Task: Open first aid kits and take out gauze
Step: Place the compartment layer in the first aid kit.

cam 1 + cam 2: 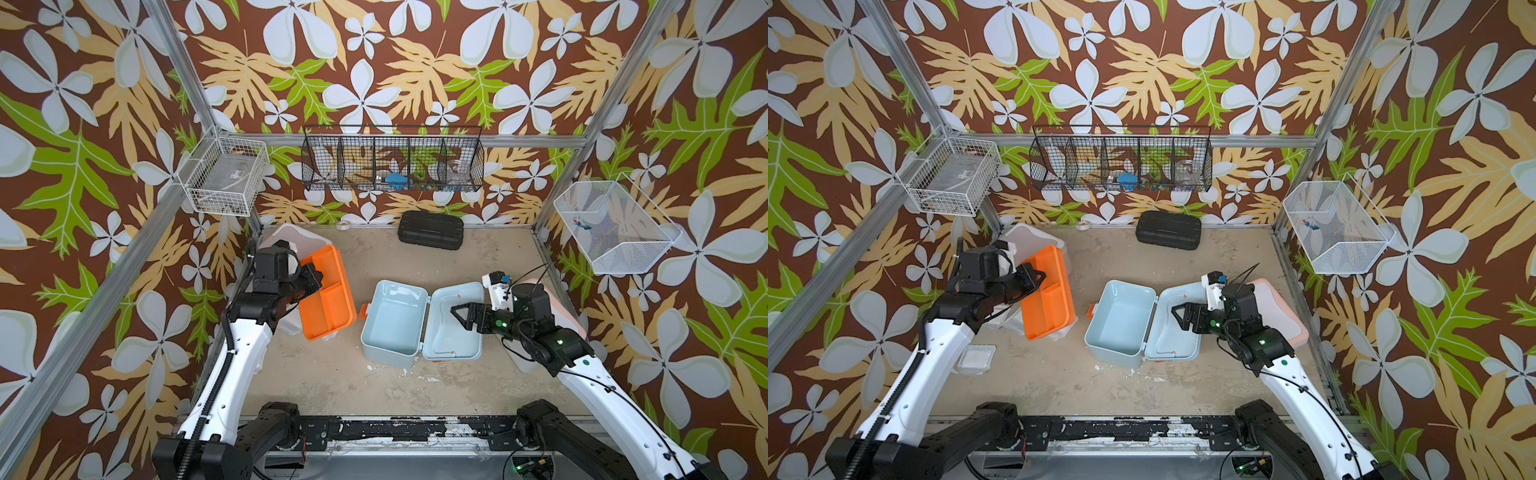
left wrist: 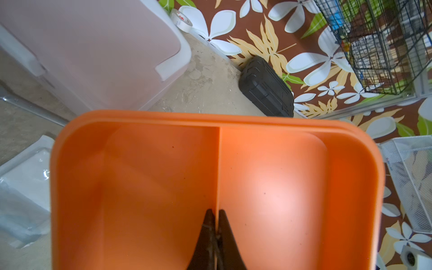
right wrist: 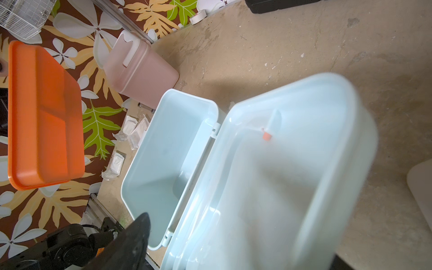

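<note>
My left fingers (image 2: 218, 217) are pressed together on the thin middle divider of the orange tray (image 1: 328, 303), pinching it. In the right wrist view the tray's underside faces the camera, and in both top views it sits tilted over the left side of the worktop (image 1: 374, 390). My right fingers (image 1: 455, 311) are spread wide with nothing between them, over the flung-back lid (image 1: 469, 345) of the light blue kit (image 1: 365, 328); whether they touch the lid I cannot tell. That kit lies open mid-worktop, lid joined to the base at the hinge, and the base shows nothing inside.

The gauze is on the worktop at my left: one flat white packet (image 1: 974, 358) lies beside my left arm, and more packets (image 3: 135, 131) are scattered between the blue base and the left wall. The dusty pink kit (image 2: 93, 46) sits in the far left corner behind the tray, lid shut. The white kit with peach trim (image 1: 1275, 303) sits against the right wall, partly under my right arm. A black ribbed case (image 1: 430, 229) and a roll of tape (image 1: 344, 225) rest by the back wall
</note>
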